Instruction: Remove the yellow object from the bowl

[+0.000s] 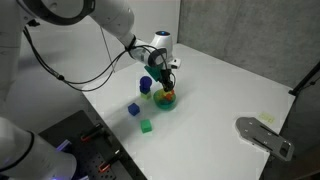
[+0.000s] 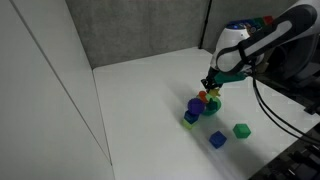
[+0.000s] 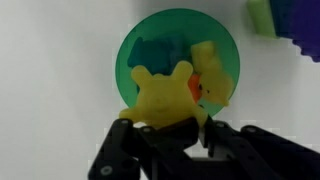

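Observation:
In the wrist view the pale-yellow object hangs over the near part of the green bowl. My gripper is shut on its lower edge. Inside the bowl lie an orange-red piece and another yellowish piece. In both exterior views the gripper points down right over the bowl. Whether the yellow object still touches the bowl cannot be told.
A stack of a purple ball on a blue and a light-green cube stands right beside the bowl. A blue cube and a green cube lie nearby on the white table. A grey flat object lies near the table's edge.

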Robot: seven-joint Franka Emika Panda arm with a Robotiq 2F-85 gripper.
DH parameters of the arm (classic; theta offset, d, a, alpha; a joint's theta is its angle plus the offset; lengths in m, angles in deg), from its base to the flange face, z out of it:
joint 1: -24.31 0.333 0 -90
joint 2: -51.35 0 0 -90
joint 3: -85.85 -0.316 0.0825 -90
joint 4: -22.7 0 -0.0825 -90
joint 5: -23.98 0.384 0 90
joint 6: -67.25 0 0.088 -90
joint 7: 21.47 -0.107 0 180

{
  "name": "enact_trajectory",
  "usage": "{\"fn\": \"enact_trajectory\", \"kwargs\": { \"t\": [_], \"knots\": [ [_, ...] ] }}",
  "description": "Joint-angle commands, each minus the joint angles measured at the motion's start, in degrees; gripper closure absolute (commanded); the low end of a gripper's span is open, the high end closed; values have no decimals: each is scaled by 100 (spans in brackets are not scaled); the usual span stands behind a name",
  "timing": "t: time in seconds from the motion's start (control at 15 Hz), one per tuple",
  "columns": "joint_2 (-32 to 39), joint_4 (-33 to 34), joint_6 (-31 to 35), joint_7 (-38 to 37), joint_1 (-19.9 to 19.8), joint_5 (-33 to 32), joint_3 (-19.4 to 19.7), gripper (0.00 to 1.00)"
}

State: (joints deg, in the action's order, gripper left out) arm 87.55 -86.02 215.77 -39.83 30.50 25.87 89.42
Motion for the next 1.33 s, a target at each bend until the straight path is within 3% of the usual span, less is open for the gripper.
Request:
{"fn": "enact_trajectory", "kwargs": {
  "t": [0.0, 0.33, 0.4, 0.53, 1.0, 1.13, 1.27],
  "knots": [
    [-386, -213, -67, 25, -141, 7, 161, 97],
    [-458, -336, 27, -62, -303, -169, 622, 96],
    [-418, -333, 20, -76, -339, -196, 706, 73],
    [-336, -342, -1, -112, -379, -272, 846, 63],
    [-434, -551, -85, -102, -325, -469, 978, 9],
    [-569, -601, -131, -83, -264, -560, 986, 0],
    [-771, -663, -209, -33, -211, -664, 971, 0]
  ]
}}
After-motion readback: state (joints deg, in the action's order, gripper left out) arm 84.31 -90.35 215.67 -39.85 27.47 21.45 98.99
